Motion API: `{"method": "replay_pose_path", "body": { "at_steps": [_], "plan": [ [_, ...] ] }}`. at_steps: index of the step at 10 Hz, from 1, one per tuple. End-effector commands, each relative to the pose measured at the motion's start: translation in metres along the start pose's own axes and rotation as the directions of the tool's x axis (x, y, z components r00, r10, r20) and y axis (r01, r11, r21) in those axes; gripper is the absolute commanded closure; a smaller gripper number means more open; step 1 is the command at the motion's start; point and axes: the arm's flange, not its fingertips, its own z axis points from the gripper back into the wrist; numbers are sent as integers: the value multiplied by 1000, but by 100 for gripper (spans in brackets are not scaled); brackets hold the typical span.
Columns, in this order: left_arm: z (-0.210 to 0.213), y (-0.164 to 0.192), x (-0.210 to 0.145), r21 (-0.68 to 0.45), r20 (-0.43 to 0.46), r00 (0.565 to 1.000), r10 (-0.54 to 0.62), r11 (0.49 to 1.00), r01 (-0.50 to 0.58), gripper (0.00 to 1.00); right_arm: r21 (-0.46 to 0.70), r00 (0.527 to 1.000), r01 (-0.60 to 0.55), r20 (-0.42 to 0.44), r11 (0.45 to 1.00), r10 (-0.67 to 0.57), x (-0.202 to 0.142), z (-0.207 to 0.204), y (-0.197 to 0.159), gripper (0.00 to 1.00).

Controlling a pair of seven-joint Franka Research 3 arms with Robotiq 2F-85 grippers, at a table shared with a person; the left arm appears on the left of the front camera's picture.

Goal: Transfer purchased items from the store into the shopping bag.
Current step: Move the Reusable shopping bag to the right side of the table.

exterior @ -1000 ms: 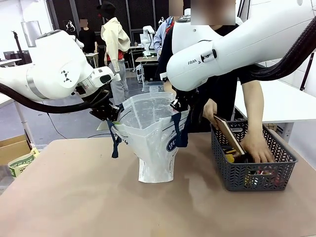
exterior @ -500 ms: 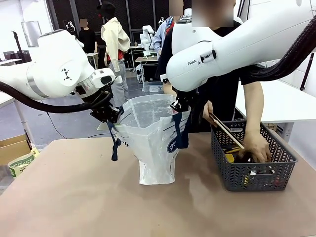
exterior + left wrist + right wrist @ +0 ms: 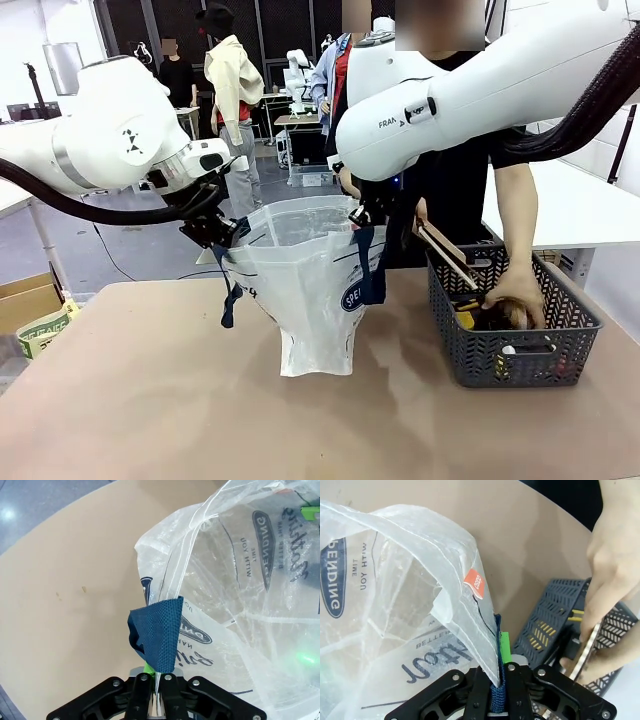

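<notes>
The shopping bag, translucent with navy straps, stands held open at mid-table. My left gripper is shut on its left rim; in the left wrist view the gripper pinches the plastic beside a navy strap. My right gripper is shut on the right rim and strap, as the right wrist view's gripper also shows. The store, a dark grey basket, sits to the right. A person's hand lifts a flat boxed item over it. The other hand reaches inside among yellow items.
The tan table has open room in front and to the left of the bag. A cardboard box and a printed pack lie beyond the left table edge. A white table stands behind the basket.
The person's hand has raised the flat boxed item and tilted it toward the bag, while the other hand dug deeper into the basket. Both grippers keep their hold on the bag.
</notes>
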Motion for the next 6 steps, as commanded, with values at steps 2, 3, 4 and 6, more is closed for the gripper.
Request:
{"method": "replay_pose_path", "body": {
  "at_steps": [2,3,4,6],
  "plan": [
    [3,7,2,-44,-9,999,-39,998,39,100,23,1000,-11,-19,1000,12,2,-2,-1,100],
    [3,5,1,-64,-7,998,-69,996,68,100,26,1000,-23,-13,999,24,3,-2,1,100],
    [-1,2,1,-3,-2,1000,-15,1000,15,100,0,1000,0,-3,1000,0,1,0,0,100],
    [-1,2,1,-3,-2,1000,-15,1000,15,100,0,1000,0,-3,1000,0,1,0,0,100]
  ]
}}
